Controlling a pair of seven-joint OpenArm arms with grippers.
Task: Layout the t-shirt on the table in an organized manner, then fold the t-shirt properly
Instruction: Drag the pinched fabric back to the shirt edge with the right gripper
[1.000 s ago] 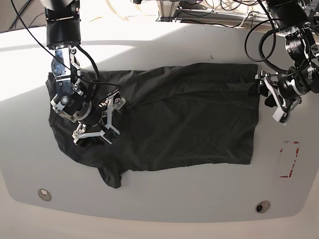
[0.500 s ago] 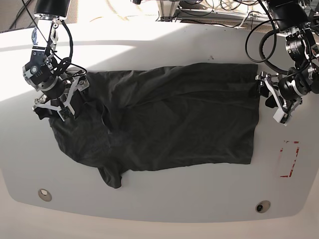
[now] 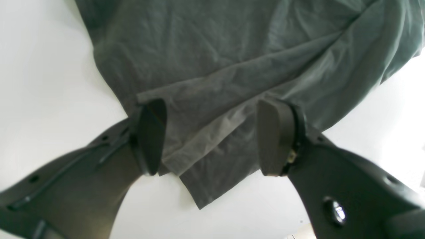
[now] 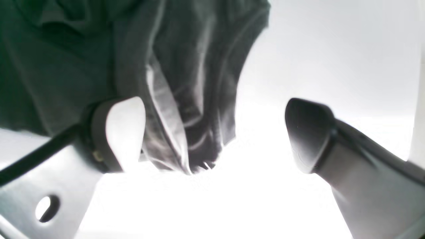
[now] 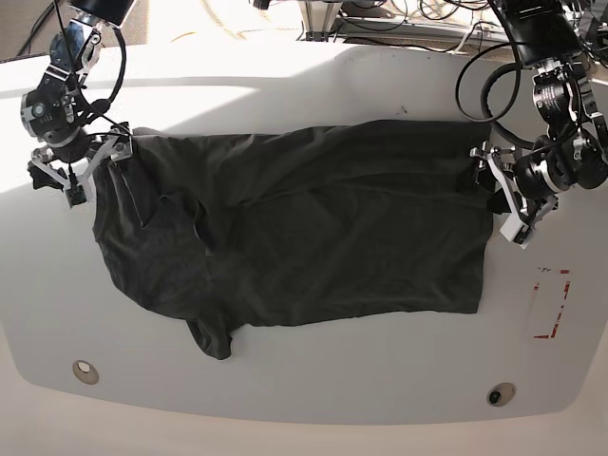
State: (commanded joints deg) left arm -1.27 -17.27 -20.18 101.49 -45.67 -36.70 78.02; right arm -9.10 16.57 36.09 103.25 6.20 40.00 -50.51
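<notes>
No readable text, labels, brands or numbers showed in any view. The only sign I saw was the red dashed rectangle mark on the large white smooth table, near my left arm's side. The plain dark charcoal-grey cloth t-shirt carried no print, and my gripper housings showed no legible markings.

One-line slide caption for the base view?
Both open grippers, right and left, flank the t-shirt spread on the table.
</notes>
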